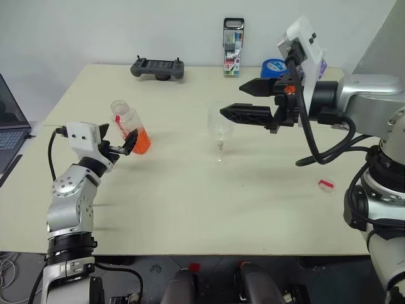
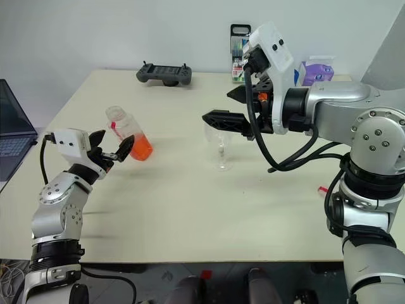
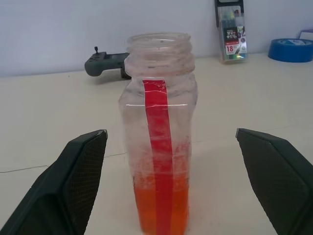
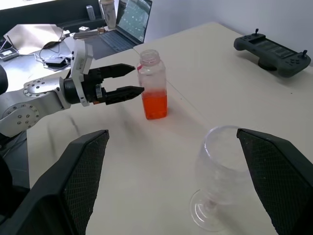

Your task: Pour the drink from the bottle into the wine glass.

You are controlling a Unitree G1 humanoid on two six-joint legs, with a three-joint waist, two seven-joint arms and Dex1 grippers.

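Uncapped bottle [image 3: 159, 132] standing well left of the wine glass [image 1: 219, 134], drink [image 4: 154, 104] low inside. Left gripper [image 2: 111, 149] spread wide around it, probably not touching yet. Right gripper [image 1: 243, 101] gaping just above the glass. Crooked squeeze could tip and spill it.

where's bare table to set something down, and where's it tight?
Free: the near strip of the table, in front of the bottle and wine glass, and the gap between those two. Tight: the far edge with the game controller, marker case and blue tape roll; a small cap lies near right.
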